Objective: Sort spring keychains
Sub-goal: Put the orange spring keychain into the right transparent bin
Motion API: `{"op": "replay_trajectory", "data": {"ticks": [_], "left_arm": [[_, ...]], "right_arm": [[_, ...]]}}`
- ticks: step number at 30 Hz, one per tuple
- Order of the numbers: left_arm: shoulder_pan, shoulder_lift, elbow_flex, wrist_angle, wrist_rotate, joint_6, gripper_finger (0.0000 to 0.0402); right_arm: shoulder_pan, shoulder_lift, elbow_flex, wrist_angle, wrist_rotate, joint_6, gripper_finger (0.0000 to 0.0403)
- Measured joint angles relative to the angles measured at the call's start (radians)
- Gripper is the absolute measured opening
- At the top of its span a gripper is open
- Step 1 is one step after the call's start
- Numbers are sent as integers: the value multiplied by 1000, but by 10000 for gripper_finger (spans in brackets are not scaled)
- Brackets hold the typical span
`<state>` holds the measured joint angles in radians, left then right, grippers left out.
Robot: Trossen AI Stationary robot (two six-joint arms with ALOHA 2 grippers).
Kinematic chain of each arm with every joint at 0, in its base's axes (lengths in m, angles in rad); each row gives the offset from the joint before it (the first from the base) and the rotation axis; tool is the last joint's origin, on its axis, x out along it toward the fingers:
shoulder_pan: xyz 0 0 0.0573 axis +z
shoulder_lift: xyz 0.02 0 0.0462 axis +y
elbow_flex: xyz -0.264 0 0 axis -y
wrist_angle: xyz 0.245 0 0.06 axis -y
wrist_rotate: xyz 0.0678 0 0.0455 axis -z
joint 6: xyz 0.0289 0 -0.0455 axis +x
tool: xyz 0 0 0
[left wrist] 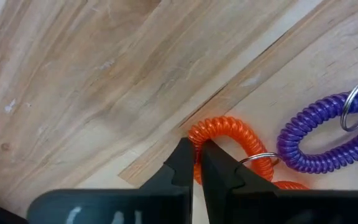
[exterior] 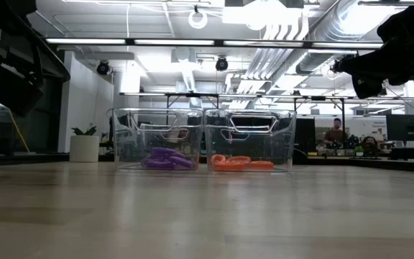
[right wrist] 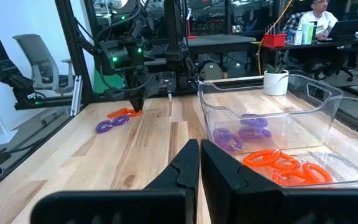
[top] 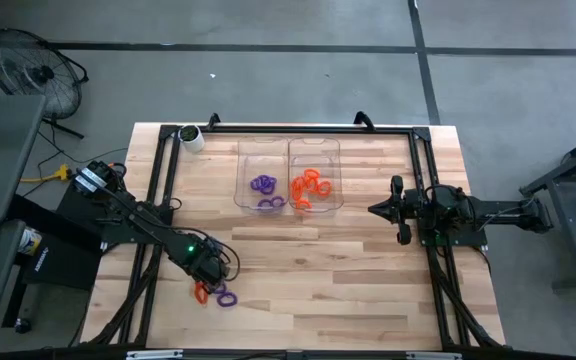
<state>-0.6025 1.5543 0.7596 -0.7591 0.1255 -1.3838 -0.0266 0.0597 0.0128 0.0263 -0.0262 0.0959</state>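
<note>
An orange spring keychain [left wrist: 229,134] and a purple one [left wrist: 328,140] lie on the wooden table near its front left; they also show in the high view [top: 215,294]. My left gripper [left wrist: 197,155] points down over them, shut on the orange coil. Two clear trays stand at the far middle: one [top: 263,172] holds purple keychains [top: 265,190], the other [top: 316,172] orange ones [top: 311,188]. My right gripper [right wrist: 200,149] is shut and empty above the table's right side [top: 373,209]. My left gripper pinches the orange keychain's coil [left wrist: 199,135] between its two fingertips, at the loop's end away from the metal ring [left wrist: 258,163]. The fingers come from above, pointing down, across the coil. The keychain lies on the table.
A white pot with a green plant [top: 190,137] stands at the table's far left corner. A black frame [top: 298,128] runs around the work area. A person sits at a desk in the room beyond [right wrist: 319,18].
</note>
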Motion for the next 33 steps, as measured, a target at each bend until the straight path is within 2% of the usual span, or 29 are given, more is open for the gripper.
{"op": "replay_trajectory", "data": {"ticks": [4,10,14,25,33], "left_arm": [[0,0,7,-15,-5,23,4],[1,-37,35,-150,-80,26,2],[0,-81,42,-197,-84,22,1],[0,-204,45,-195,-237,29,0],[0,-281,45,-212,-310,39,0]], "right_arm": [[0,0,0,0,0,0,11],[0,0,0,0,0,0,11],[0,-1,0,1,0,0,11],[0,2,0,0,0,0,11],[0,2,0,0,0,0,11]]}}
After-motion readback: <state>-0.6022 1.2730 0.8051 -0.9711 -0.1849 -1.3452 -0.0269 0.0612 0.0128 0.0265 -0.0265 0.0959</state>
